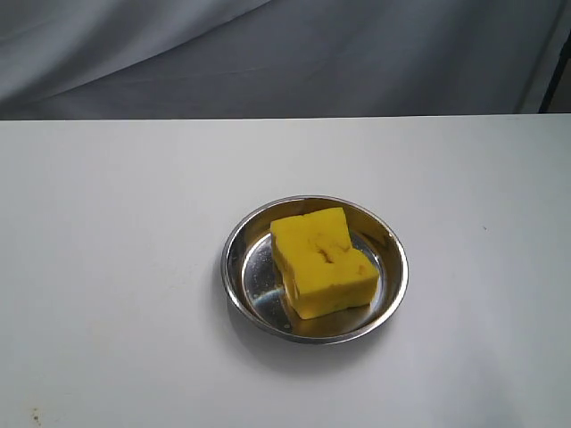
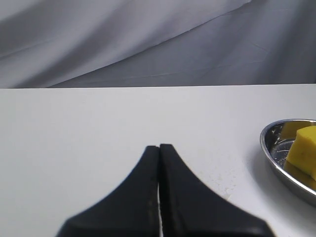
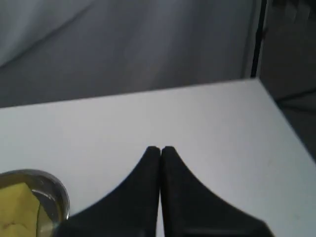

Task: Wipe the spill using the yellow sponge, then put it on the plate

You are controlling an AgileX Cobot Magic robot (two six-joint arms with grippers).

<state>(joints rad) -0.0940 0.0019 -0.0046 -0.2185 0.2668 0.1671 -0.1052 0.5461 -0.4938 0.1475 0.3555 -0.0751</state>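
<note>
Draping across the back of the scene, a grey cloth backdrop (image 1: 285,53) fills the upper part of the exterior view. Below it lies the white table (image 1: 116,267). The plate (image 1: 228,263) stands on the table, slightly right of centre in that view. The yellow sponge (image 1: 323,260) lies flat inside the plate, resting on its bottom, well within the rim. The left gripper (image 2: 159,148) has its black fingers pressed together tip to tip with nothing between them, over bare table, apart from the plate. The right gripper (image 3: 160,149) is likewise closed and empty, also clear of the plate. A few brownish marks (image 1: 326,253) stain the sponge's top face. A tiny dark speck (image 1: 36,415) sits near the table's front left corner.
</note>
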